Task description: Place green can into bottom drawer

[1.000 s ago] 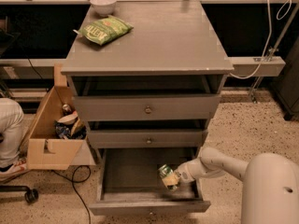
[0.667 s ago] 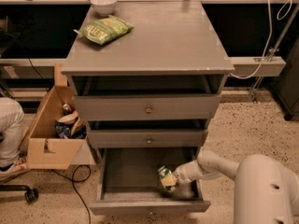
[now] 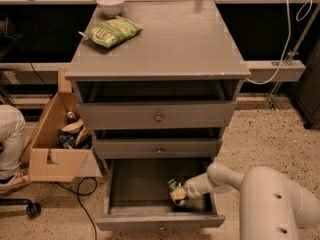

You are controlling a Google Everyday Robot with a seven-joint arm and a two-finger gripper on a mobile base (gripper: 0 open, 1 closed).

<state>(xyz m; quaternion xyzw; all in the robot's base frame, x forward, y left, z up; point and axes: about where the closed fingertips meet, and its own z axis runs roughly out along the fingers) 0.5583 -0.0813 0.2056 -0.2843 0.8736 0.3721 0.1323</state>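
Reaching in from the right, the gripper (image 3: pixel 182 192) sits low inside the bottom drawer (image 3: pixel 137 184), near its front right corner, with its fingers opening around the green can (image 3: pixel 174 189). The can is tilted and lies just above or on the drawer floor; I cannot tell whether it touches. The bottom drawer is pulled well out, while the 2 shallower drawers (image 3: pixel 158 117) above it stand only slightly out. On the cabinet top (image 3: pixel 170 44) a green chip bag (image 3: pixel 111 31) lies at the back left, just in front of a white bowl (image 3: pixel 110 4). A cardboard box (image 3: pixel 50 158) with clutter in it stands on the floor to the left of the cabinet
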